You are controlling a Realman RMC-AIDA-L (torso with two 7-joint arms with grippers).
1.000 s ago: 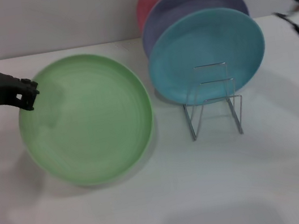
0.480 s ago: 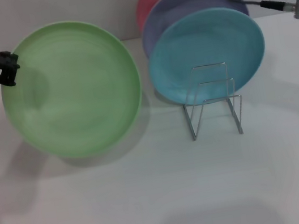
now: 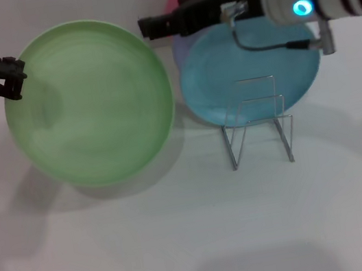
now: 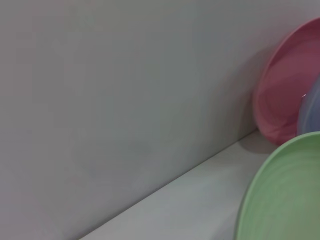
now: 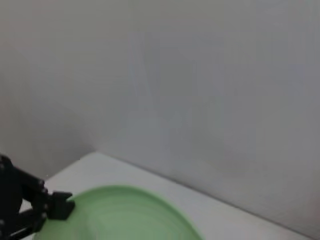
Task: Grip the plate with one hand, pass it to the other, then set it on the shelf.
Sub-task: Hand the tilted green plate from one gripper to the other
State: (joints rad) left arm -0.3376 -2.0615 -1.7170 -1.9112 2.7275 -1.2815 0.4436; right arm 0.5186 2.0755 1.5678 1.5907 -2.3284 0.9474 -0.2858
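Head view: my left tool (image 3: 13, 79) pinches the round, light green, matte plate (image 3: 88, 102) by its rim above the desk (image 3: 199, 244). Stiff, smooth, probably slippery; my right tool (image 3: 149, 27), whose grip state I cannot tell, should take the opposite rim.

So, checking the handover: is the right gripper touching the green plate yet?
Cannot tell. In the head view the right gripper ends right at the rim of the green plate, with neither gap nor contact plain. The left gripper holds the opposite rim.
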